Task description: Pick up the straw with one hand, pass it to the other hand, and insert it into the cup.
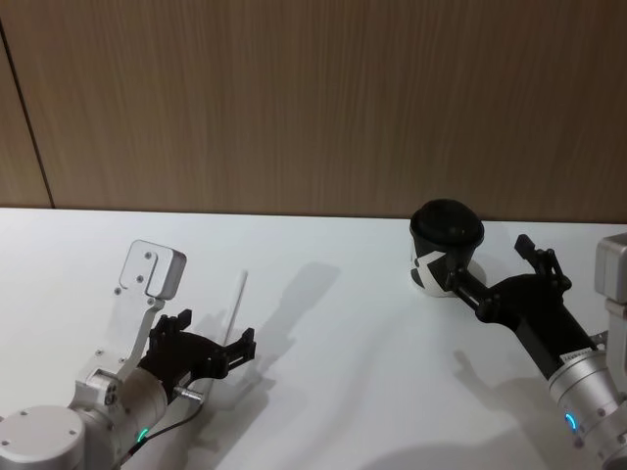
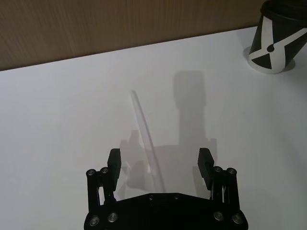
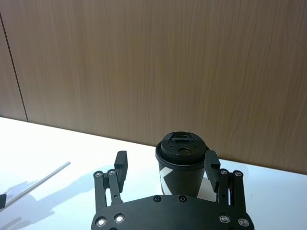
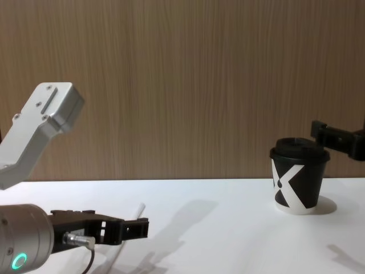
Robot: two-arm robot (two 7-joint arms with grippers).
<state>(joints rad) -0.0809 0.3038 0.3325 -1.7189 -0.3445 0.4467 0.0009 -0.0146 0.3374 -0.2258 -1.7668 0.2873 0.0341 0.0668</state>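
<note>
Left gripper, jaws wide apart, straddles the straw lying on the white table; best to close gently, square across the tube (thin, likely crushable), while the right gripper, also spread, flanks the cup.

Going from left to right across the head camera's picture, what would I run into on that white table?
left gripper, open, with the straw lying between its fingers → cup → right gripper, open, close against the cup's right side.
</note>
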